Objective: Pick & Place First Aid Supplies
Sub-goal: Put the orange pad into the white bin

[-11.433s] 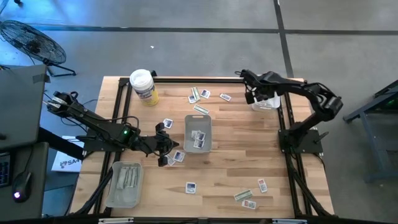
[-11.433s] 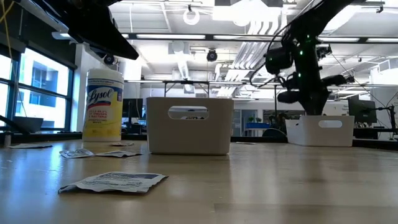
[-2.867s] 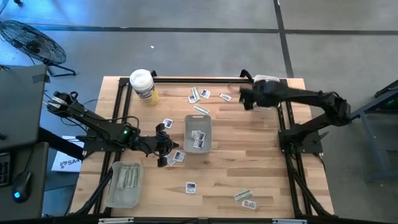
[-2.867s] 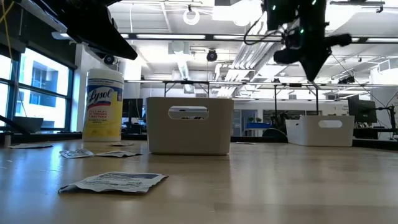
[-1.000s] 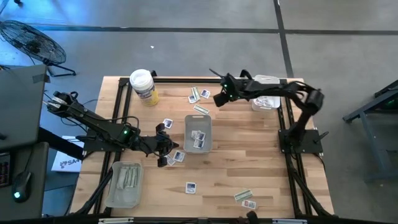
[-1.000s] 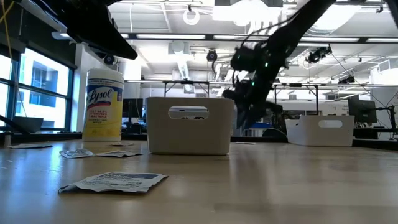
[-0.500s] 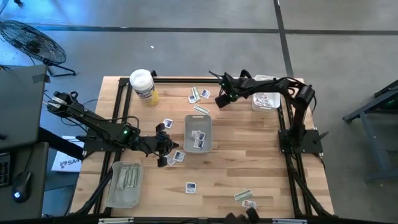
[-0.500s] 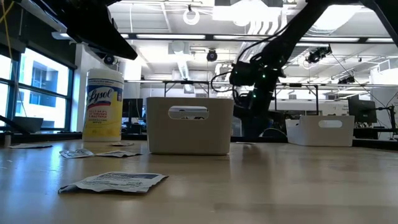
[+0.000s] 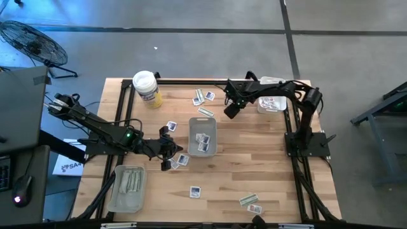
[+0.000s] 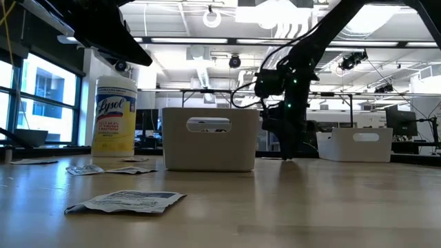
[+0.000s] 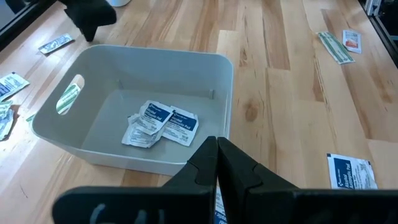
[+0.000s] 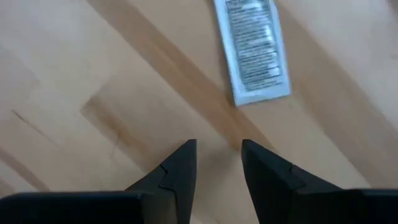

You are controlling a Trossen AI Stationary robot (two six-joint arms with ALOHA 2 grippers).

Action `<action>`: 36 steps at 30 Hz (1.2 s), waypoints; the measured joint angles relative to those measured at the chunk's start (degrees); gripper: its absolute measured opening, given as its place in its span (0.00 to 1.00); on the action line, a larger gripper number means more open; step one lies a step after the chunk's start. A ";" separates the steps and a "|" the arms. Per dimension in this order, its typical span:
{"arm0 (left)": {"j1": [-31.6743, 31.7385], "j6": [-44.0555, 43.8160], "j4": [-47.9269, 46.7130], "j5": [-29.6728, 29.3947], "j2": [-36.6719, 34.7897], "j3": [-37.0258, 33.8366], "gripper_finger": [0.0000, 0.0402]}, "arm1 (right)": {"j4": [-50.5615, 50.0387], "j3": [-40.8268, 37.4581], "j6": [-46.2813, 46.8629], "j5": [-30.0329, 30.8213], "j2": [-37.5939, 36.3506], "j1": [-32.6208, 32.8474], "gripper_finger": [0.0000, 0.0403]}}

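Right wrist view: right gripper (image 12: 217, 163) parted, empty, over bare wood grain near one flat printed packet (image 12: 252, 45). Left gripper (image 11: 216, 163) pinched closed beside smooth grey tray (image 11: 226, 66) holding crinkled packets (image 11: 163, 122).

Wooden table (image 9: 254, 165), scattered packets (image 9: 195, 191), 3 trays (image 9: 193, 130), tub (image 9: 145, 86)

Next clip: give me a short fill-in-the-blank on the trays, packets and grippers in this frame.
1. The white tray in front of the left gripper holds ____ white packets.
2. The left gripper's fingers are ____.
3. The right gripper hangs with open fingers over bare ____, a narrow packet lying just ahead of it.
4. The Lysol tub stands ____.

Missing words: three; shut; wood; upright
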 joint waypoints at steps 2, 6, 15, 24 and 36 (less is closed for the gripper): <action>0.00 -0.01 0.02 0.00 0.00 0.00 0.01 | 2.76 -0.14 1.62 -0.15 -0.78 0.06 0.30; 0.00 0.00 0.00 0.00 0.00 0.00 0.01 | 9.84 -0.03 3.52 1.41 -1.16 -0.08 0.30; 0.00 -0.01 -0.02 0.27 0.00 0.00 0.01 | 17.17 -0.59 4.99 -2.35 3.55 -1.62 0.30; 0.00 -0.02 0.02 1.14 0.00 0.00 0.01 | 4.10 -0.75 -6.35 -3.46 -0.14 1.10 0.30; 0.00 -0.02 0.00 1.14 0.00 0.00 0.01 | -11.74 -0.76 -14.02 -0.14 -2.24 16.88 0.30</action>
